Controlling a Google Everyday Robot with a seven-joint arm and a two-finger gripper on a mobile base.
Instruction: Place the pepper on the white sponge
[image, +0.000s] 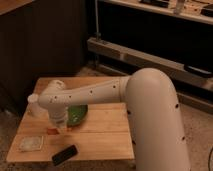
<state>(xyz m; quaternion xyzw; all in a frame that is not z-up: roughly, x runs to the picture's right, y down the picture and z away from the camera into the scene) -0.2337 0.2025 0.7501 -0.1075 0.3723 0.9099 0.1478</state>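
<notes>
The white sponge (31, 143) lies flat near the front left corner of the wooden table (105, 134). My gripper (58, 126) hangs at the end of the white arm, just left of the green bowl (78, 114) and above and to the right of the sponge. A small orange-red bit, apparently the pepper (51, 131), shows at the gripper's lower left edge. I cannot tell whether it is held or resting on the table.
An upturned white cup (33, 103) stands at the table's left edge. A black flat slab (65, 155) lies at the front edge, right of the sponge. Dark shelving stands behind the table.
</notes>
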